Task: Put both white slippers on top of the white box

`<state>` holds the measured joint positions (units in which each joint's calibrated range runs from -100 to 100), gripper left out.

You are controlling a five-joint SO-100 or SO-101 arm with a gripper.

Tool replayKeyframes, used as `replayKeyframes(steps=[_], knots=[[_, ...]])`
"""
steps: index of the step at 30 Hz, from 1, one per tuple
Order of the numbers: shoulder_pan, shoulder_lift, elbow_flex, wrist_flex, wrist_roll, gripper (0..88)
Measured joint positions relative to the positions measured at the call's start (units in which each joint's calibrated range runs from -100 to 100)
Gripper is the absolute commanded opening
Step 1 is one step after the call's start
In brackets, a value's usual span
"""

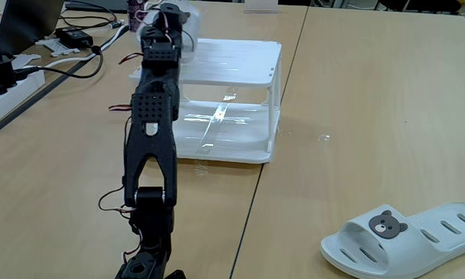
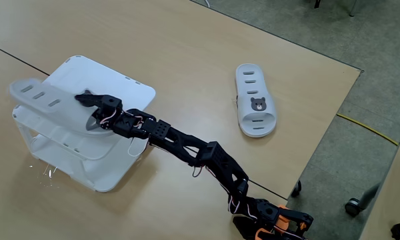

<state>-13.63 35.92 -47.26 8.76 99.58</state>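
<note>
On the light wooden table (image 2: 187,60) | square white plastic two-tier box (image 2: 123,87) near your arm | one off-white rubber bear-badge slipper (image 2: 50,103) overhangs its top, held closed in your black gripper (image 2: 87,107); release now and it may tip off | other slipper (image 2: 255,109) well apart.

slipper (image 2: 50,100) on box (image 2: 123,83) top – left edge | other slipper (image 2: 255,101) on table (image 2: 187,53), well right

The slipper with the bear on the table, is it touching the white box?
Apart. In a fixed view, the slipper lies alone with bare table plainly between it and the white box.
</note>
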Motion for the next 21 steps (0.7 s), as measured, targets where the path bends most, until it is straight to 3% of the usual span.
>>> replayKeyframes(steps=[4,11,21], knots=[[0.8,1.1,0.0,0.0,0.0,1.0],[0.4,2.3,0.0,0.0,0.0,23.2],[0.4,2.3,0.0,4.5,0.0,27.3]])
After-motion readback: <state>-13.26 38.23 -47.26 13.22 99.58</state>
